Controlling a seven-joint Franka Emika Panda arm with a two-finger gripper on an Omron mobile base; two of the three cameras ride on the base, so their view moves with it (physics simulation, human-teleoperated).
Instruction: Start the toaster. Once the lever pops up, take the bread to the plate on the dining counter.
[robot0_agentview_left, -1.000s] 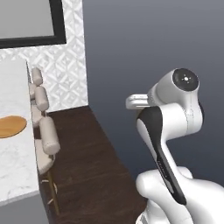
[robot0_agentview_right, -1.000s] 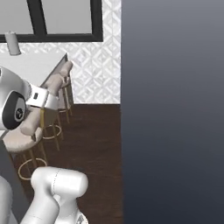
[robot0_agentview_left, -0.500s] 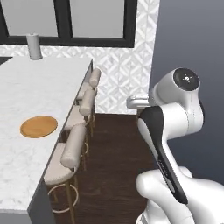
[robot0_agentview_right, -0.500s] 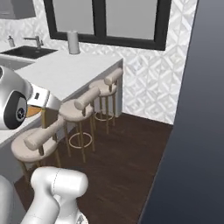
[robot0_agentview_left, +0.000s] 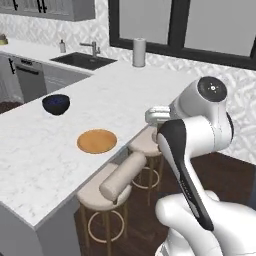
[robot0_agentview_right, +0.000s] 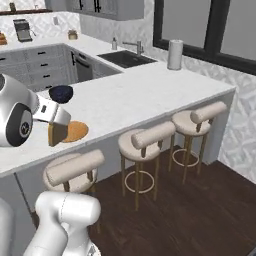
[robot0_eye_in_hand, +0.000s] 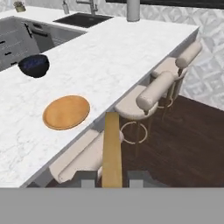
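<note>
One long white table (robot0_agentview_left: 150, 85) carries one orange plate (robot0_agentview_left: 97, 141), one dark bowl (robot0_agentview_left: 55, 104) and one paper roll (robot0_agentview_left: 139, 52). Three stools (robot0_agentview_right: 145, 142) line its edge. The pincer (robot0_eye_in_hand: 112, 179) is clamped on one bread slice (robot0_eye_in_hand: 111, 148), over the stools beside the plate.
</note>
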